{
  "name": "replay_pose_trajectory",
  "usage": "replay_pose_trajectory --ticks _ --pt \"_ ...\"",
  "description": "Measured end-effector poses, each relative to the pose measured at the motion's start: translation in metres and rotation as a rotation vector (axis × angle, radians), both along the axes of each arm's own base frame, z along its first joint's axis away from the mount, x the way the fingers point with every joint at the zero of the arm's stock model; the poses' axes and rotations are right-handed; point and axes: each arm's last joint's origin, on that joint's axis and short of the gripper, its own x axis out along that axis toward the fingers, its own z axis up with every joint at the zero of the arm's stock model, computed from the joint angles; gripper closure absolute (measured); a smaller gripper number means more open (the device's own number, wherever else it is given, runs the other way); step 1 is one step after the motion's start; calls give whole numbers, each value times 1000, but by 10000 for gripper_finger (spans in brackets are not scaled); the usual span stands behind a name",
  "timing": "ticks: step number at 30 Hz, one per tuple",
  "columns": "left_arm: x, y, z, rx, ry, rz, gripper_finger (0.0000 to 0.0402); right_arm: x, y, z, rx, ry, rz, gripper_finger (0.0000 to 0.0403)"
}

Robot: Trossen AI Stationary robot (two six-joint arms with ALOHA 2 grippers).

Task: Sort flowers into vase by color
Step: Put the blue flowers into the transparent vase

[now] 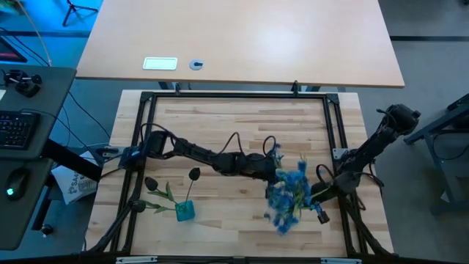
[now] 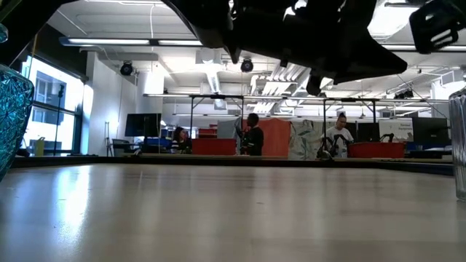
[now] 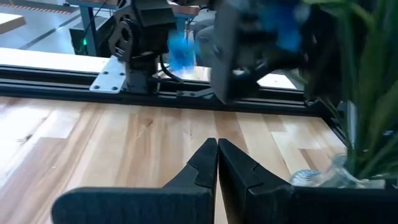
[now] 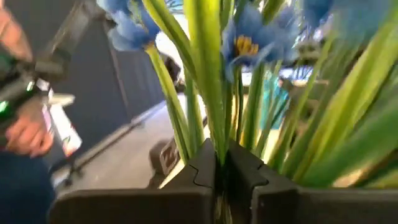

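A bunch of blue flowers (image 1: 284,196) with green stems stands at the table's near right, where a clear glass vase (image 3: 323,177) holds stems. My right gripper (image 4: 217,160) is in among them, shut on a green stem below blue blossoms (image 4: 245,40). My left gripper (image 3: 217,149) hovers shut with nothing in it just left of the bunch (image 1: 275,173), facing my right gripper. At the near left a teal vase (image 1: 185,211) holds thin stems with dark buds (image 1: 194,174). My right gripper pinches a thin green stem (image 4: 212,140) of a blue flower between its two fingers. The fingers come in roughly level and lie across the stem. The stem runs past the fingertips to the blossoms; its other end is hidden by the fingers.
A black metal frame (image 1: 234,95) runs around the wooden tabletop. The teal vase (image 2: 13,109) and the clear vase (image 2: 459,145) stand near the front corners. Bare wood lies between them and toward the far edge. People and red bins show far off in the room behind.
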Motion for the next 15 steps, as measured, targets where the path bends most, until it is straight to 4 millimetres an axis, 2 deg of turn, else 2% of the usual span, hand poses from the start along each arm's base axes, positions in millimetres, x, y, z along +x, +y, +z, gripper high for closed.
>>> replay_pose_trajectory --ticks 5,15 --pt "1 4 0 0 1 9 401 -1 1 -8 -40 66 53 391" --pt "1 5 0 4 0 11 401 -1 1 -8 -40 67 58 389"
